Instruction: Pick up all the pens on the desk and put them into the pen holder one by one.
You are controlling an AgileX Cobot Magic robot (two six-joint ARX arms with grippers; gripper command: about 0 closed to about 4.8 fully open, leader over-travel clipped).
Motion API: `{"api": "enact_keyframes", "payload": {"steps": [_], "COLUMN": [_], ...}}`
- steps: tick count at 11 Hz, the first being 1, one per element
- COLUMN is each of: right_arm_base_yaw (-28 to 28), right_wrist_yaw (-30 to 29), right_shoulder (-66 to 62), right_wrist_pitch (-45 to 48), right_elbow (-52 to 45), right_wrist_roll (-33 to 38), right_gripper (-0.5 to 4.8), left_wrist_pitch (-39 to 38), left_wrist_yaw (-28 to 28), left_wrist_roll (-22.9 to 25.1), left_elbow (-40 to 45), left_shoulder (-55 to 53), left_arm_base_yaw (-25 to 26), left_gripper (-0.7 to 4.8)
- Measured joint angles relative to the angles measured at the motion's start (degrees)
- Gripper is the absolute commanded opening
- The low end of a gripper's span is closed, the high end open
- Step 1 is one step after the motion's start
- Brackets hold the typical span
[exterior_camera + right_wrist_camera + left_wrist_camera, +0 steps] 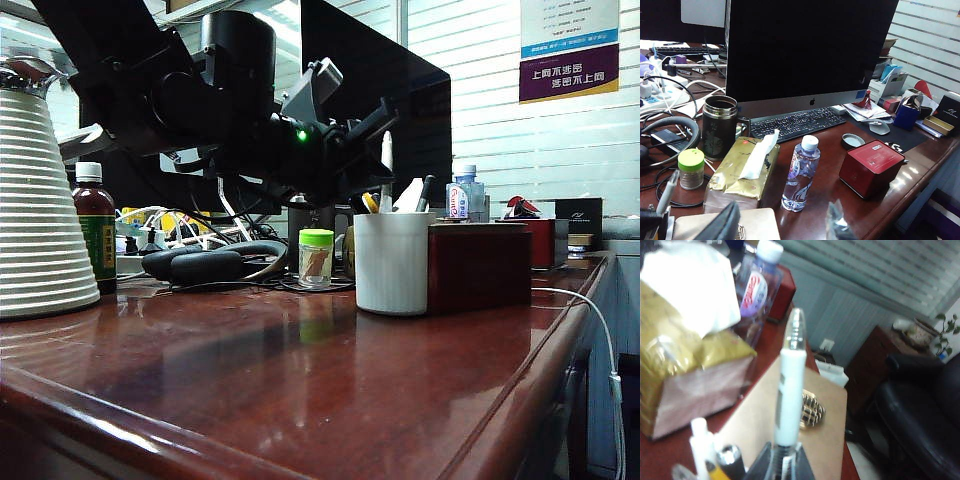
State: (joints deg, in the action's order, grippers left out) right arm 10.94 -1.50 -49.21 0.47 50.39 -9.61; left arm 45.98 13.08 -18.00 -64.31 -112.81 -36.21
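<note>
Left gripper [781, 462] is pinched tight on the clear-barrel pen [790, 390], gripping it near its lower end; in the left wrist view the grey-white section and clear tip stick out past the fingers [757, 467]. In the exterior view that left gripper [375, 150] hangs just above the pen holder [392, 262], with the held pen [386, 165] upright over the holder's mouth; can't tell whether its lower end is already inside the rim.

Pen holder is the white ribbed cup on the reddish-brown desk [300, 380], touching or just beside the dark red-brown box [480, 268] on one side, with the small green-capped jar [316, 258] near it on the other. The yellow pen [370, 203] already stands in the holder with other stuff; its top also shows in the left wrist view [715, 471] beside a white marker-like item [701, 442].

Right gripper [782, 225] is spread apart, nothing between its fingers [720, 226], hovering above the box's tan lid [725, 222], well back from the pen holder. Beyond the box from the right wrist view: gold tissue pack [742, 167], water bottle [800, 172], red square tin [871, 167], thermos mug [719, 126], keyboard [795, 122] under the iMac monitor [805, 50].

White ribbed thermos jug [35, 200] and brown drink bottle [94, 225] sit far from the pen holder at the desk's other end.
</note>
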Motion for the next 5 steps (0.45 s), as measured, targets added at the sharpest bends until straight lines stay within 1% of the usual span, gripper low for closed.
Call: {"api": "enact_keyframes", "payload": {"steps": [1,2,4,5], "right_arm_base_yaw": [0.0,0.0,0.0,0.0], "right_wrist_yaw": [0.0,0.0,-0.02,0.0], "right_shoulder": [0.0,0.0,0.0,0.0], "right_wrist_pitch": [-1.49,-1.49,-1.49,-1.49], "right_elbow": [0.0,0.0,0.0,0.0], "right_wrist_roll": [0.0,-0.02,-0.02,-0.07], "right_gripper": [2.3,2.3,2.3,2.3], "left_wrist_pitch": [-0.07,0.57,2.6,7.3], "left_wrist_yaw": [0.94,1.01,1.07,3.15], "left_wrist_roll": [0.2,0.17,0.17,0.15], "left_elbow": [0.0,-0.02,-0.02,0.0], "left_shoulder": [0.0,0.0,0.0,0.0], "left_arm_base_yaw": [0.0,0.0,0.0,0.0], "left_gripper": [2.79,2.92,2.91,2.77]}}
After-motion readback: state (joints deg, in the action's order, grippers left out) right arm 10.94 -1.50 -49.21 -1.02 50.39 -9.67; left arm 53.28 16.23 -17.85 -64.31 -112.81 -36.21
